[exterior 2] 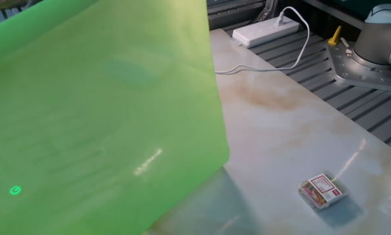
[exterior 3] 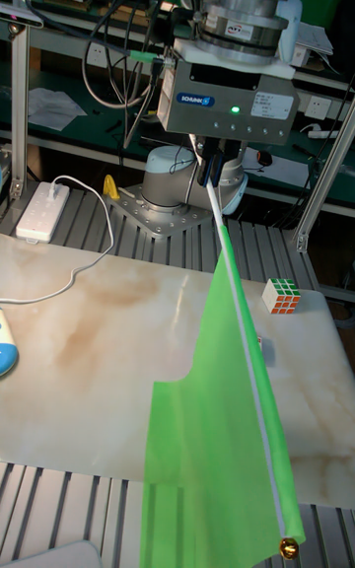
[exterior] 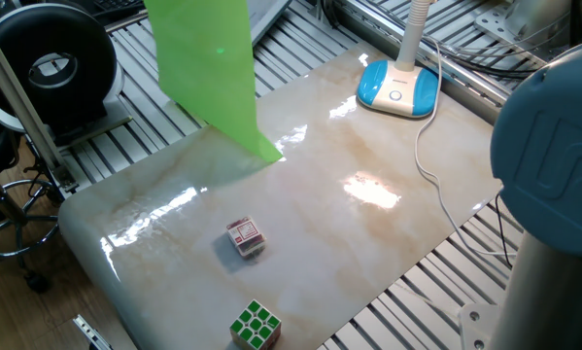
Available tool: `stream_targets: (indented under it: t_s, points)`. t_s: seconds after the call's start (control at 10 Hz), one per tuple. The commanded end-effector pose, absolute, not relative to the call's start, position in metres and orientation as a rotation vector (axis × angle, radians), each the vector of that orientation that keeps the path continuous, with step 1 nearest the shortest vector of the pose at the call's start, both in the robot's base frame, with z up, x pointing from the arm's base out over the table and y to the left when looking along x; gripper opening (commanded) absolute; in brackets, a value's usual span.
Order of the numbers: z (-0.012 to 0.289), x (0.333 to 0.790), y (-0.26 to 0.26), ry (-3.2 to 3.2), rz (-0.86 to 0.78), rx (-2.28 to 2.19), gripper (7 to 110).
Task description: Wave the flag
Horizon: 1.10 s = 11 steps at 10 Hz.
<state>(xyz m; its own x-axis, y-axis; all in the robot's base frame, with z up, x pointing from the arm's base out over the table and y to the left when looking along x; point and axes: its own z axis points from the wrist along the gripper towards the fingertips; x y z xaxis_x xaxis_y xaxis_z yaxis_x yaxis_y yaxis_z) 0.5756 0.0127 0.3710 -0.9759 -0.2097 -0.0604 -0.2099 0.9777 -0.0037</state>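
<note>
The flag [exterior: 208, 68] is a lime-green cloth sheet hanging over the far left part of the marble table [exterior: 368, 243]. In the other fixed view the flag [exterior 2: 104, 117] fills the left half of the picture. The tall view shows the flag [exterior 3: 212, 410] on a thin white stick [exterior 3: 247, 351] that slants down toward the camera and ends in a small gold knob. My gripper [exterior 3: 209, 170] is held high above the table, shut on the stick's upper end. It is out of view in both other pictures.
Two things lie on the table: a small clear box with a white-and-red label [exterior: 245, 236] and a green-faced puzzle cube at the front edge. A blue lamp base [exterior: 397, 86] with its cable sits at the far side. A white power strip [exterior 2: 268, 29] lies beside the robot base [exterior 2: 378, 49].
</note>
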Motion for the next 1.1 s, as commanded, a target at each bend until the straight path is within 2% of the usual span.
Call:
stream_targets:
  t_s: [0.0, 0.5, 1.0]
  points:
    - [0.372, 0.581, 0.011, 3.04, -0.006, -0.332, 7]
    - [0.373, 0.592, 0.009, 2.995, -0.025, -0.328, 7]
    - [0.372, 0.585, 0.008, 3.024, -0.025, -0.329, 7]
